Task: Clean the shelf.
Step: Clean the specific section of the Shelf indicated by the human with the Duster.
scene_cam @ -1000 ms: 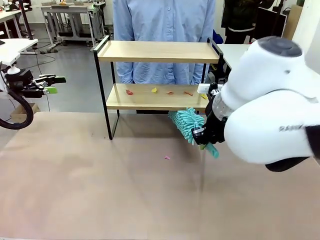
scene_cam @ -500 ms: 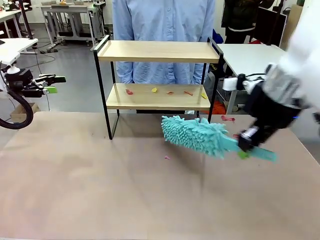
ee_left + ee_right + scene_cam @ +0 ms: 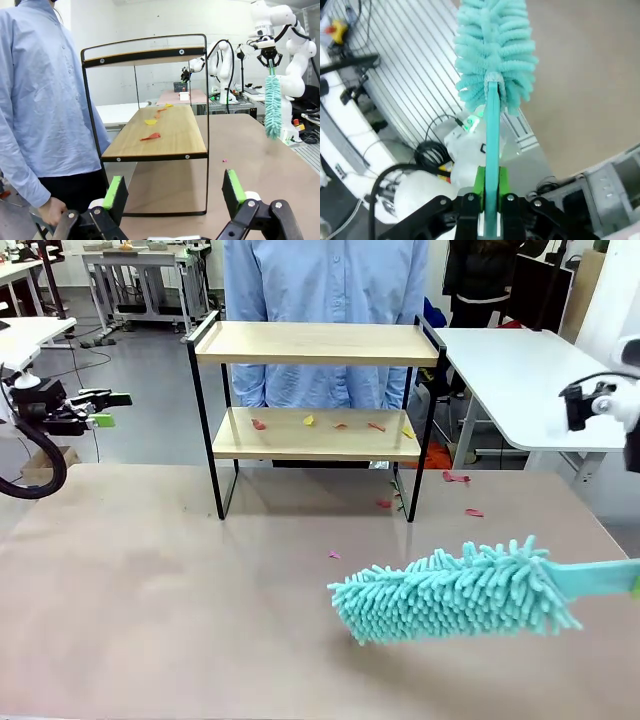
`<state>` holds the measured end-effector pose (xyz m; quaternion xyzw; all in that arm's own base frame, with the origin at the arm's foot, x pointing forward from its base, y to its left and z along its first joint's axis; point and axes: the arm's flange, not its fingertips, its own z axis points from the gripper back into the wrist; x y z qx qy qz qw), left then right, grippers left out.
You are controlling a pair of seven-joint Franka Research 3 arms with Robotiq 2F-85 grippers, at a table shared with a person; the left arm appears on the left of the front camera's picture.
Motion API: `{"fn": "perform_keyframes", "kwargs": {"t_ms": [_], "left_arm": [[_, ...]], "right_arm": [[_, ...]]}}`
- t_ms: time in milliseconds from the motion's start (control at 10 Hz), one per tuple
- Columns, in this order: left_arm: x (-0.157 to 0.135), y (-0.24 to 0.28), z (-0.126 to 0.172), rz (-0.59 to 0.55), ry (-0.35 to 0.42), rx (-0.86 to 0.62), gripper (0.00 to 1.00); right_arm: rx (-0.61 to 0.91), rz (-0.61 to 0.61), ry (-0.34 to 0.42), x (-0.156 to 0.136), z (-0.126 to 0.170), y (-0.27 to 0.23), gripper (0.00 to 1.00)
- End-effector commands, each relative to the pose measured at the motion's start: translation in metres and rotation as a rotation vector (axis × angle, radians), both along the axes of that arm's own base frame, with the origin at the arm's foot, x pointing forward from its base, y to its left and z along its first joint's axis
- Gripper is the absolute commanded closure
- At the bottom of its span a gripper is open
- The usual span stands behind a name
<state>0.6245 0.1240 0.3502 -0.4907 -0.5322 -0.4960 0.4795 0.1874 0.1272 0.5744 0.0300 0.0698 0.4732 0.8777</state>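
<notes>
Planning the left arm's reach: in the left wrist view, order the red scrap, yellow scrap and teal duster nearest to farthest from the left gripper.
From the left gripper:
1. red scrap: near end of the shelf's lower board.
2. yellow scrap: just behind it, same board.
3. teal duster: far right, well beyond the shelf.

The shelf (image 3: 315, 343) stands upright at the far side of the bench (image 3: 150, 580), its thin black metal legs planted on the brown surface. Two light wooden boards sit level in the frame, one above the other. The lower board (image 3: 300, 445) carries small scraps (image 3: 259, 424) in red, yellow and orange, strung along its length. From the left wrist view, the shelf (image 3: 165, 135) shows end-on.
</notes>
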Motion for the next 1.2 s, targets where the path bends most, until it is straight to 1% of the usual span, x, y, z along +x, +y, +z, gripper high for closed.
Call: {"fn": "perform_keyframes", "kwargs": {"t_ms": [0, 200, 300, 1100], "left_arm": [[-0.002, 0.0, 0.003, -0.006, -0.015, 0.01, 0.0], [-0.002, 0.0, 0.003, -0.006, -0.015, 0.01, 0.0], [-0.002, 0.0, 0.003, -0.006, -0.015, 0.01, 0.0], [-0.002, 0.0, 0.003, -0.006, -0.015, 0.01, 0.0]], "right_arm": [[-0.069, 0.132, -0.098, -0.008, 0.018, 0.012, 0.87], [-0.028, 0.148, -0.103, 0.004, 0.018, 0.008, 0.87], [-0.057, 0.098, -0.064, -0.012, 0.021, 0.014, 0.87], [-0.057, 0.098, -0.064, -0.012, 0.021, 0.014, 0.87]]}}
